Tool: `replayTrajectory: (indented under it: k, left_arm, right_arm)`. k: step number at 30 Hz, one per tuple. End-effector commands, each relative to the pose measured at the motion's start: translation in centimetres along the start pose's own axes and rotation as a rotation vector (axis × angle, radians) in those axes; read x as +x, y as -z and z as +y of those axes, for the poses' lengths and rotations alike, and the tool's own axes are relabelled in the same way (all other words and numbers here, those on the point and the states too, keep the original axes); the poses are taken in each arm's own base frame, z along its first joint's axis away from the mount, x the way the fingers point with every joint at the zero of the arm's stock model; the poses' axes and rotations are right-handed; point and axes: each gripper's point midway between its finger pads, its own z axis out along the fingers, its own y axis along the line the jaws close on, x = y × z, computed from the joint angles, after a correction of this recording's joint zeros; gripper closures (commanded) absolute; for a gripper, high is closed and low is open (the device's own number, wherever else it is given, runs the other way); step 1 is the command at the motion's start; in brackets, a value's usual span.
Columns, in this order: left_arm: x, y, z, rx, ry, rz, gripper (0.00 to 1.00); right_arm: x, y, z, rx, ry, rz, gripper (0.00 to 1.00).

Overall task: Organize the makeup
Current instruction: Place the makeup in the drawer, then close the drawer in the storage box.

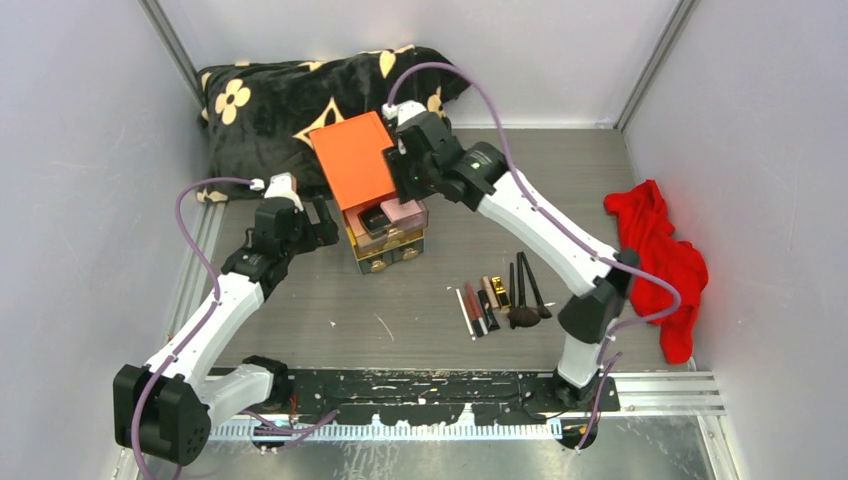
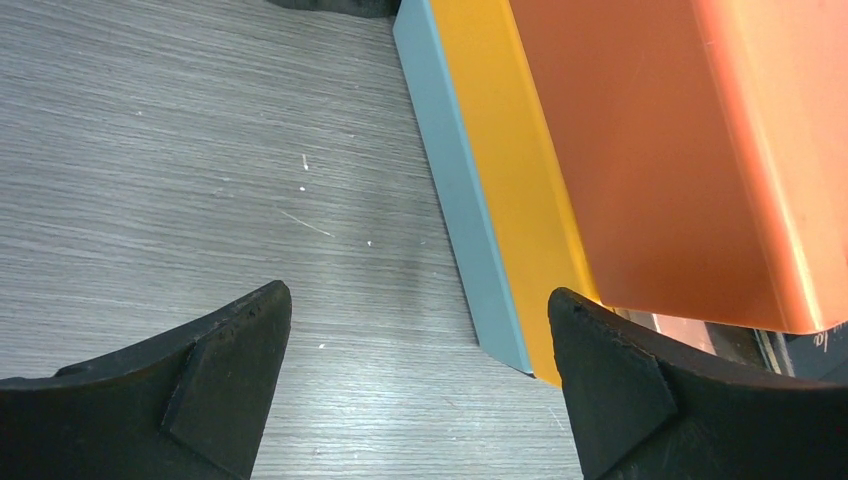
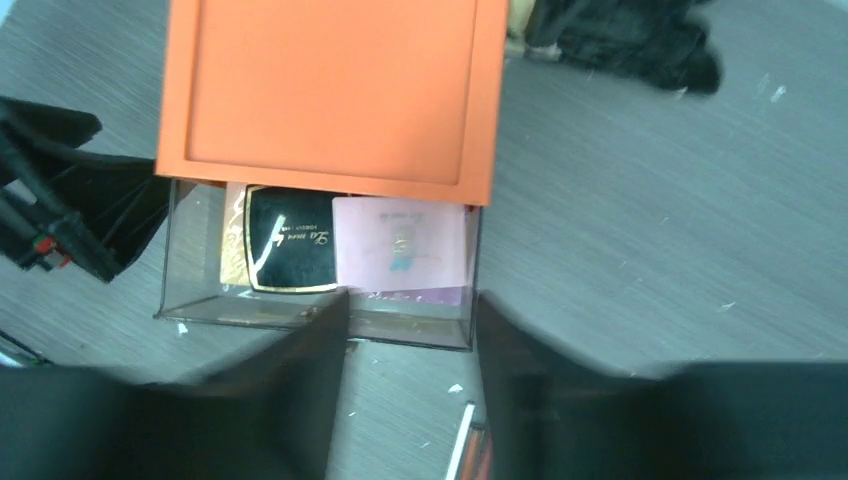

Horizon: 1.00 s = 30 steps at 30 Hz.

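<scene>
The pink palette (image 1: 404,210) lies in the open clear top drawer of the orange-topped box (image 1: 352,160), next to a black and gold compact (image 1: 375,221). The right wrist view shows the palette (image 3: 400,245) and the compact (image 3: 285,240) in the drawer. Thin red, black and gold tubes (image 1: 482,306) and black brushes (image 1: 525,295) lie in a row on the table. My right gripper (image 1: 397,183) hovers above the drawer's front, half open and empty (image 3: 412,310). My left gripper (image 1: 322,222) is open and empty beside the box's left side (image 2: 420,340).
A black pillow with cream flowers (image 1: 290,95) lies behind the box. A red cloth (image 1: 660,255) lies at the right. Lower drawers (image 1: 385,255) are shut under the top one. The box's orange and blue side (image 2: 500,190) is close to my left fingers.
</scene>
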Motion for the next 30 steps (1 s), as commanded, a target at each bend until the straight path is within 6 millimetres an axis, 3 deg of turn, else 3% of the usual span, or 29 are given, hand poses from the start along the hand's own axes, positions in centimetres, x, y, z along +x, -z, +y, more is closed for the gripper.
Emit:
replayTrajectory:
  k: [1, 2, 3, 11, 15, 19, 30]
  left_arm:
    - [-2.1, 0.4, 0.0, -0.011, -0.005, -0.06, 0.0]
    - [-2.2, 0.4, 0.0, -0.015, -0.004, -0.062, 0.0]
    - [-2.3, 0.4, 0.0, -0.017, -0.001, -0.068, 0.0]
    - [-3.5, 0.4, 0.6, -0.067, 0.016, -0.095, 0.0]
    - [-3.5, -0.1, 0.4, -0.071, 0.02, -0.081, 0.0]
    - [-3.3, -0.4, 0.4, -0.072, 0.028, -0.079, 0.0]
    - [-3.4, -0.4, 0.7, -0.081, 0.005, -0.079, 0.0]
  right_arm:
    - [-4.3, 5.9, 0.0, -0.083, -0.059, -0.227, 0.71]
    - [-3.8, 6.3, 0.2, -0.104, -0.058, -0.227, 0.88]
    - [-3.2, 6.6, 0.1, -0.108, -0.062, -0.227, 0.98]
    - [5.7, 5.3, 0.3, -0.182, -0.061, -0.116, 0.99]
    - [8.4, 3.9, 1.2, -0.236, -0.065, -0.077, 0.99]
    - [8.6, 2.8, 1.8, -0.256, -0.056, -0.08, 0.99]
    - [5.6, -0.7, 3.5, -0.278, -0.028, -0.111, 0.99]
